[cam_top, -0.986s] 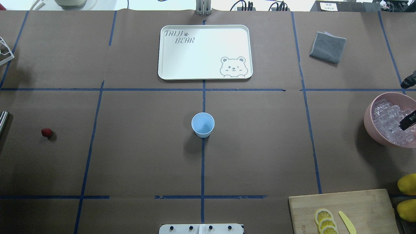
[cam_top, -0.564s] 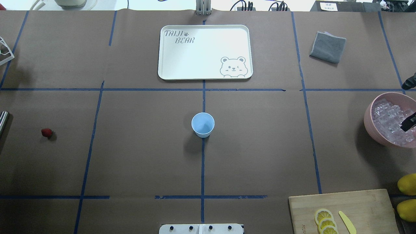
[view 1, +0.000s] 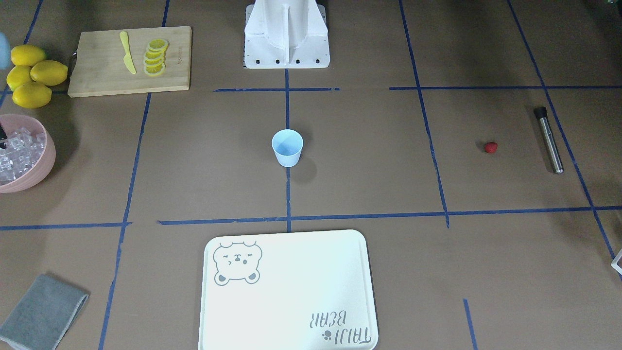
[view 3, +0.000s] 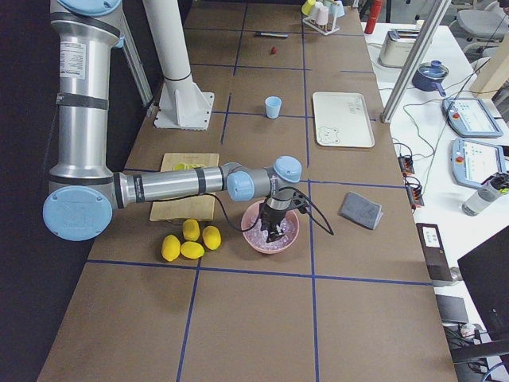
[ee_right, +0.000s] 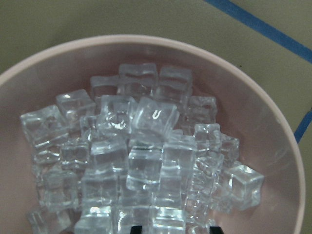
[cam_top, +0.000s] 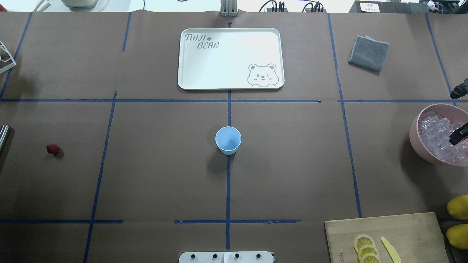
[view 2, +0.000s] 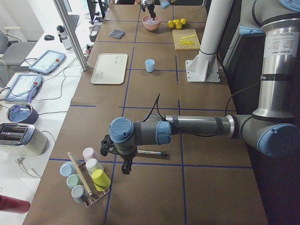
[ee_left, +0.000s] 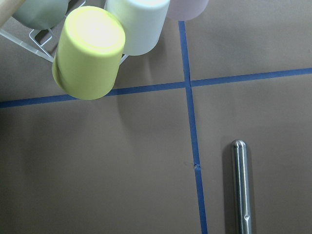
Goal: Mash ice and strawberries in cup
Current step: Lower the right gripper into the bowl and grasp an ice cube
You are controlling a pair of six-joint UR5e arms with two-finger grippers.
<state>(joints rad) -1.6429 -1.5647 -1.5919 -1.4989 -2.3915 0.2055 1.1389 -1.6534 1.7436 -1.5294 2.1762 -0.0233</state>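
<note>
The light-blue cup [cam_top: 228,139] stands upright and empty-looking at the table's middle; it also shows in the front view [view 1: 287,147]. The strawberry [cam_top: 52,148] lies alone far to the left. The ice [ee_right: 141,156] fills a pink bowl [cam_top: 415,135] at the right edge. My right gripper [ee_right: 175,230] hangs just above the ice, its two fingertips apart at the wrist view's bottom edge, holding nothing. My left gripper [view 2: 125,166] hovers by a rack of cups, above a metal muddler [ee_left: 241,185]. I cannot tell whether it is open or shut.
A white bear tray [cam_top: 230,58] lies beyond the cup. A grey cloth [cam_top: 368,53] is at the back right. A cutting board [cam_top: 402,230] with lemon slices and a yellow knife, and whole lemons [cam_top: 459,206], sit near the bowl. The cup rack [view 2: 86,180] stands at the far left.
The right gripper's finger has shifted very slightly over the ice bowl. The cup and the strawberry have not moved.
</note>
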